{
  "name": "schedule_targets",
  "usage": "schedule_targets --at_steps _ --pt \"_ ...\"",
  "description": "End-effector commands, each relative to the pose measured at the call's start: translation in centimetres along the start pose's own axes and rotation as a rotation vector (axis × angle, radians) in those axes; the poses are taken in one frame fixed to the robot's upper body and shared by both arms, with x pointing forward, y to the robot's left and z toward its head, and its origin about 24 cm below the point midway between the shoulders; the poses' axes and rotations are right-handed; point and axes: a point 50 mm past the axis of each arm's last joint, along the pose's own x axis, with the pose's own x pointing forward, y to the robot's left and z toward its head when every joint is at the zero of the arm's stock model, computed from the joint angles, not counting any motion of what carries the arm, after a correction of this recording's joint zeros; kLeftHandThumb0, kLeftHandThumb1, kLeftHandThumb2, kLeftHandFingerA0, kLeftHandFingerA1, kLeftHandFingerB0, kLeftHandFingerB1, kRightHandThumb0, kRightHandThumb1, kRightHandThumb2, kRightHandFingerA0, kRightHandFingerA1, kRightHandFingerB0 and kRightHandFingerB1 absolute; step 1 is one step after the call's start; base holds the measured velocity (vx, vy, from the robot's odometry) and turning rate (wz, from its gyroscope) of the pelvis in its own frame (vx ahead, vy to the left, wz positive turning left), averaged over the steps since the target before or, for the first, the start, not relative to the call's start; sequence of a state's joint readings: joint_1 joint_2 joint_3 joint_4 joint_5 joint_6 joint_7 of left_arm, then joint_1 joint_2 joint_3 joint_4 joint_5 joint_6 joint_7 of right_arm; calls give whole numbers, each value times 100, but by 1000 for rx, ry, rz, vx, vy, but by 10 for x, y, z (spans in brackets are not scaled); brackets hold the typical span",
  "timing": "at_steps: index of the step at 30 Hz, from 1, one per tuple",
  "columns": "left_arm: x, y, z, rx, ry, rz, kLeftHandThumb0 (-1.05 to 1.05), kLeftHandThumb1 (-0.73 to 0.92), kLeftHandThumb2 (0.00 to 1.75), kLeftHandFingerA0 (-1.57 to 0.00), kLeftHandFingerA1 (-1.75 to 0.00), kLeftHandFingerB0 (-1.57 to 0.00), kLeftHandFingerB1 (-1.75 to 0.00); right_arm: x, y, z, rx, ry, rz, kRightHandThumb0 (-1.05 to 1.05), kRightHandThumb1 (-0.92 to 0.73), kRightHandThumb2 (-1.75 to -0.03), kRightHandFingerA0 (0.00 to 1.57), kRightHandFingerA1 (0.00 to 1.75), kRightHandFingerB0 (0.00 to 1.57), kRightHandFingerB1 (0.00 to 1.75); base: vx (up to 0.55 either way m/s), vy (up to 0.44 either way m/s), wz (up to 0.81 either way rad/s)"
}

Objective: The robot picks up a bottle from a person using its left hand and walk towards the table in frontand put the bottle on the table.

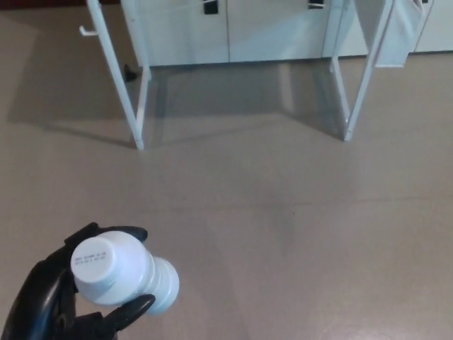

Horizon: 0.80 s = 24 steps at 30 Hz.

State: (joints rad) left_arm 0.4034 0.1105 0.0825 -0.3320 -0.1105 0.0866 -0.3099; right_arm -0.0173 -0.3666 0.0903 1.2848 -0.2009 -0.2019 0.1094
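My left hand [53, 297] shows at the bottom left of the head view, black fingers wrapped around a white plastic bottle [124, 273]. The bottle lies tilted, its flat base with small printed text turned up toward the camera and its ribbed body pointing down to the right. One finger curls over the base at the top and another presses under the body. My right hand does not show. No table top is visible, only white frame legs [138, 106] farther ahead.
A beige floor [283, 212] fills most of the view. White angled frame legs stand ahead at left and at right [357, 92]. White cabinet fronts [233, 32] run along the far wall behind them.
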Motion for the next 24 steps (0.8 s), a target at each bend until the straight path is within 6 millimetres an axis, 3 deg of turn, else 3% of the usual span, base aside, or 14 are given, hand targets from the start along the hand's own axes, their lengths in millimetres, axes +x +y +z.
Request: schedule_targets --at_steps 1,13,21,24 --pt "2 2 7 9 -46 -1 -25 85 69 -89 -150 -93 -95 -2 -1 -6 -5 16 8 -40 -69 -59 69 45 56 40 327 135 -18" --pt "4 6 11 14 -40 -10 -25 85 70 -84 -153 -91 -94 -1 1 -4 5 16 5 -43 -66 -62 67 46 53 41 454 132 -7" --pt "2 11 15 21 -64 -5 -25 85 69 -88 -149 -91 -94 -2 -1 -6 -4 9 -7 -43 -66 -62 67 47 54 42 430 -122 28" --pt "-1 13 26 35 -102 -3 -25 85 69 -88 -151 -91 -94 -2 -1 -6 15 12 -9 -43 -66 -62 69 47 54 42 423 -154 1"
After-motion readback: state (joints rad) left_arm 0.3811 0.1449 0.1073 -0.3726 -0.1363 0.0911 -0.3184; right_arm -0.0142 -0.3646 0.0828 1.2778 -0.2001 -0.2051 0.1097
